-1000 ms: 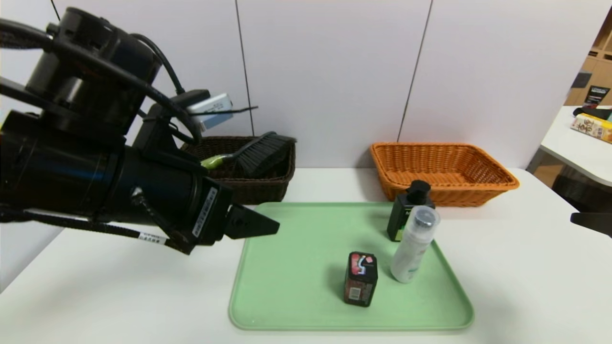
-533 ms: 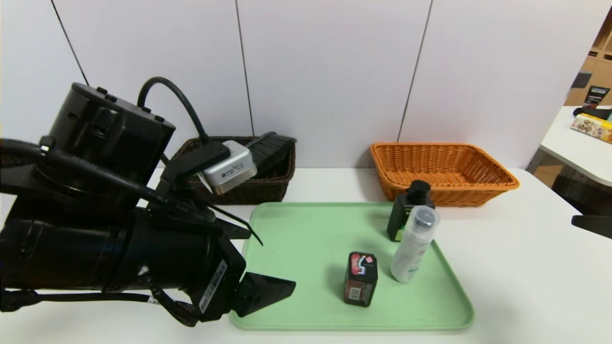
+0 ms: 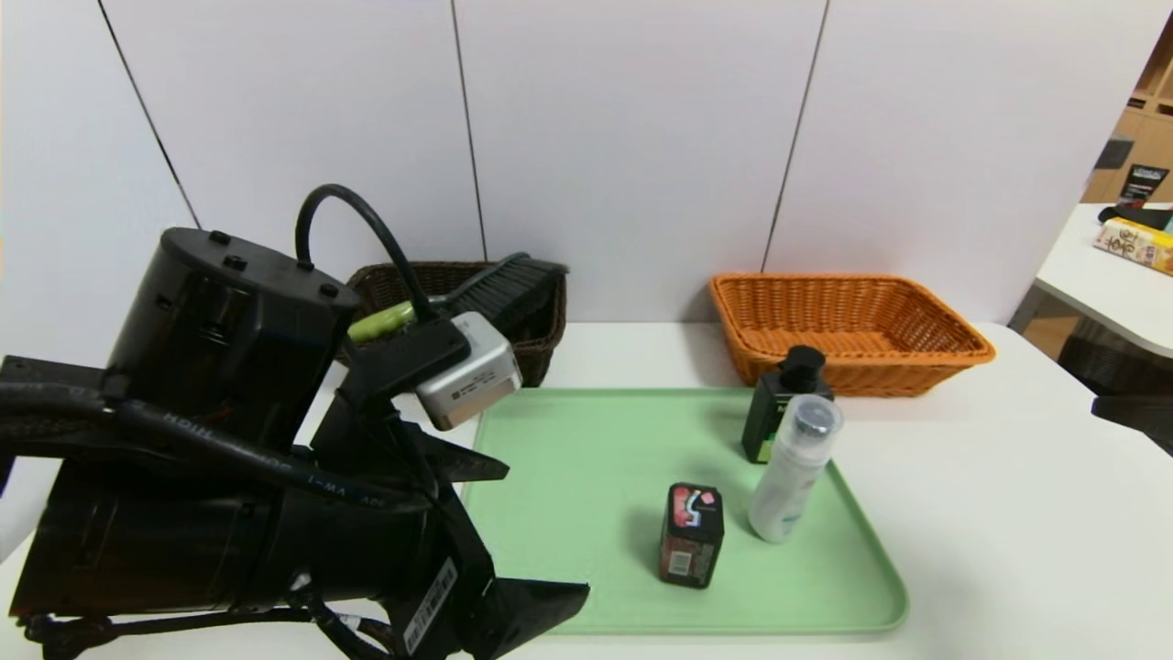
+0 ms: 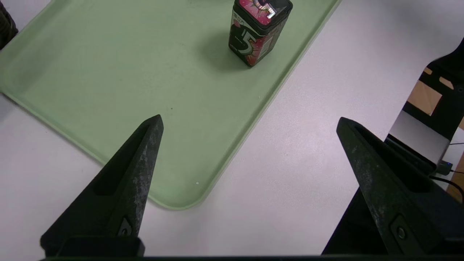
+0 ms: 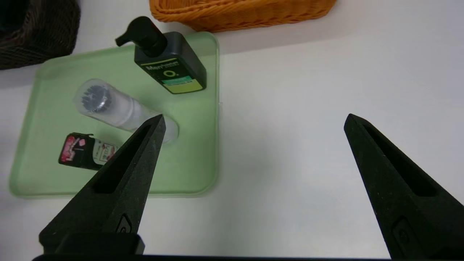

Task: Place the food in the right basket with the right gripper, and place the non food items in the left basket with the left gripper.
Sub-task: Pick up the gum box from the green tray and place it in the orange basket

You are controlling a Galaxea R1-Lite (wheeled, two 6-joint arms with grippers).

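Note:
The food, a black packet (image 3: 691,534) with red and pink print, stands on the green tray (image 3: 586,477) beside the white bottle (image 3: 793,469) and the dark green pump bottle (image 3: 783,408). The brush (image 3: 499,289), with its lime-green handle, lies in the dark brown left basket (image 3: 548,341). Nothing lies in the orange right basket (image 3: 953,332). My left gripper (image 3: 547,533) hangs open over the tray's near left corner, holding nothing; its wrist view shows the packet (image 4: 259,32) beyond the left gripper (image 4: 250,120). My right gripper (image 5: 254,117) is open over bare table right of the tray (image 5: 192,145).
The white table (image 3: 1008,550) runs on right of the tray. A second table with a yellow box (image 3: 1134,244) stands at the far right. A panelled wall closes off the back behind both baskets. My left arm's bulk (image 3: 211,513) covers the table's near left.
My left arm has swung down and nearer, from in front of the brown basket to the tray's near left corner. The brush stays in the basket. The right arm has barely moved.

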